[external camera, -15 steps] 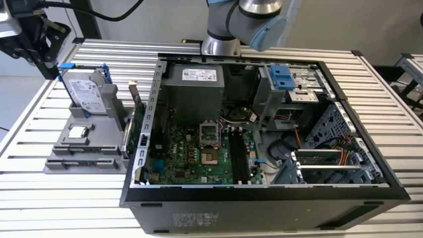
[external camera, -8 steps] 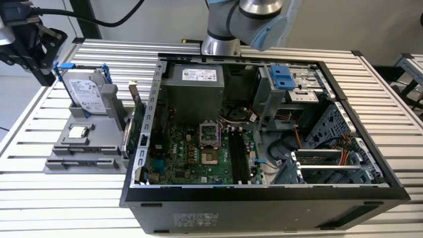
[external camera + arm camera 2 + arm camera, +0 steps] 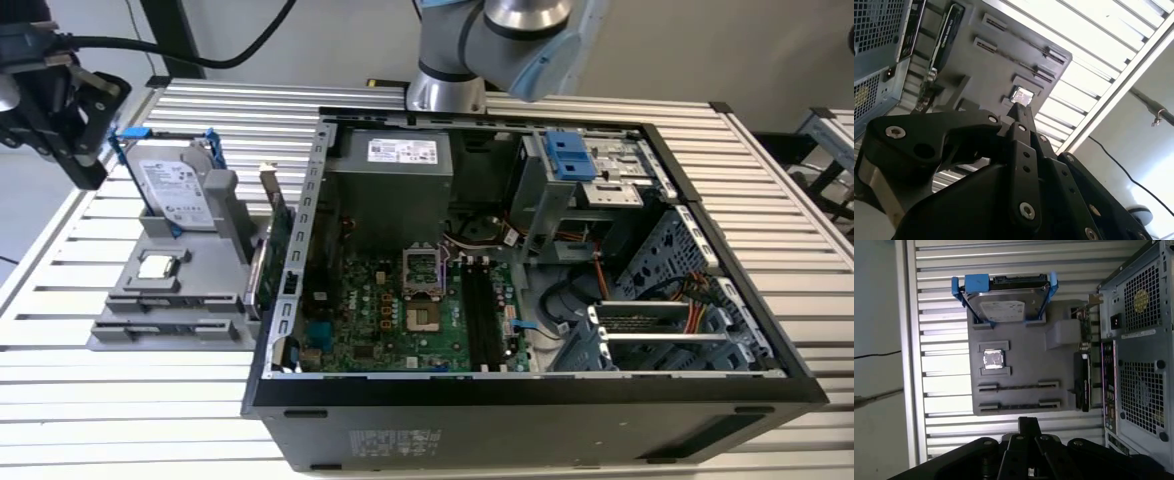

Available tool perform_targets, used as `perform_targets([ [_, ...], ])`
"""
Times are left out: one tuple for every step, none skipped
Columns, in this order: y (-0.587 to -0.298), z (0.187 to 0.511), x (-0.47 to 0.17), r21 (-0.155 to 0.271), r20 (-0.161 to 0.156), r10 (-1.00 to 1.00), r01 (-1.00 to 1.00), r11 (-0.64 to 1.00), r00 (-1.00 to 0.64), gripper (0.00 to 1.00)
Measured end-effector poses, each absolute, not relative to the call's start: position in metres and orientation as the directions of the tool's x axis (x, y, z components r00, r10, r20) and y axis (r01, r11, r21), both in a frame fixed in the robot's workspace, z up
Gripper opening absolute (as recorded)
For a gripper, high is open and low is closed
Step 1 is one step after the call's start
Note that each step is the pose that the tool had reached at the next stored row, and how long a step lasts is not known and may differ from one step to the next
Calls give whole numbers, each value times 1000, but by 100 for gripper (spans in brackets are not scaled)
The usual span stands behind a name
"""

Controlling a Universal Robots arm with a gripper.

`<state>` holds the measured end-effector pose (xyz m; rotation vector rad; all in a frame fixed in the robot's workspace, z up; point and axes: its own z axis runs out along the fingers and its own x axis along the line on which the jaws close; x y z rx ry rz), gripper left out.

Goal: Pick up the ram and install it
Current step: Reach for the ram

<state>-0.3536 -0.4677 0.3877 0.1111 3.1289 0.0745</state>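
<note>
A black two-fingered gripper [image 3: 83, 165] hangs above the slatted metal table [image 3: 801, 200], at about ten o'clock from a grey slotted holder block [image 3: 134, 330] in the exterior view. In both wrist views its fingers are drawn together at the tip [image 3: 1021, 112] [image 3: 1029, 424]. On the block stand a silver hard drive in a blue frame [image 3: 171, 190], a square silver processor chip [image 3: 158, 267] and a green expansion card with a metal bracket [image 3: 274, 250]. At three o'clock from the block lies an open black computer case [image 3: 534, 400]. The ram, two long thin dark sticks, sits in the slotted holders at the front of the block.
</note>
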Motion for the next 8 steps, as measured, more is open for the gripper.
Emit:
perform_targets([
  [-470,388,-352,48,-8,71,71,996,-997,0],
  [-472,387,-351,48,-8,71,71,996,-997,0],
  [-474,387,-349,48,-7,71,71,996,-997,0],
  [-475,387,-347,48,-7,71,70,996,-997,0],
  [-476,387,-346,48,-7,70,70,996,-997,0],
  [-476,387,-345,48,-7,70,69,996,-998,0],
  [-476,387,-344,48,-7,69,68,997,-998,0],
  [-476,387,-343,48,-7,68,68,997,-998,0],
])
